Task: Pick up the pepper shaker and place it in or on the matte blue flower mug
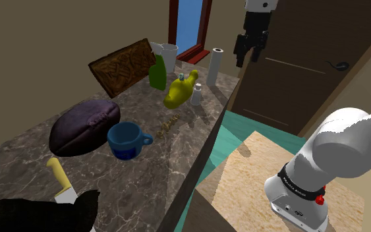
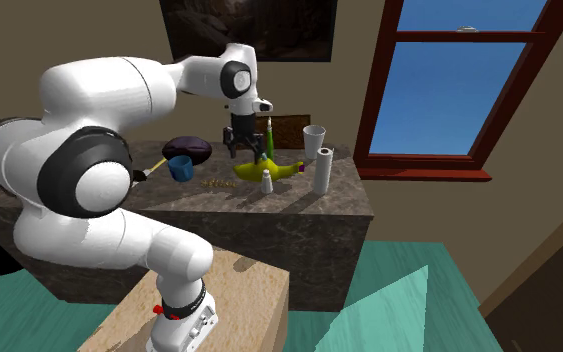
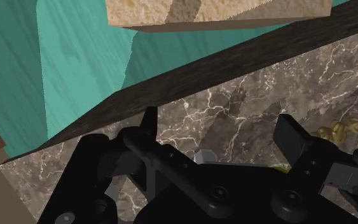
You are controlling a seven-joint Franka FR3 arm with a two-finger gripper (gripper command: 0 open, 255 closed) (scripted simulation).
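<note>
Gripper (image 1: pixel 248 58) fingers apart, empty; pepper shaker (image 1: pixel 196 94) small, plain white, upright on marble counter (image 1: pixel 144 174).

I'm set up in a home, at what looks like a kitchen: a dark marble counter (image 1: pixel 157 181) carries a blue mug (image 1: pixel 126 140), a knife (image 1: pixel 60 179), a green bottle (image 1: pixel 157 74) and a paper roll (image 1: pixel 213 67). A red-brown framed window (image 2: pixel 447 90) is lit blue, a brown door (image 1: pixel 302 79) with a lever handle (image 1: pixel 339 65) stands past the counter's end, a picture (image 2: pixel 249 25) hangs above it, and the floor (image 2: pixel 389 310) is teal
</note>
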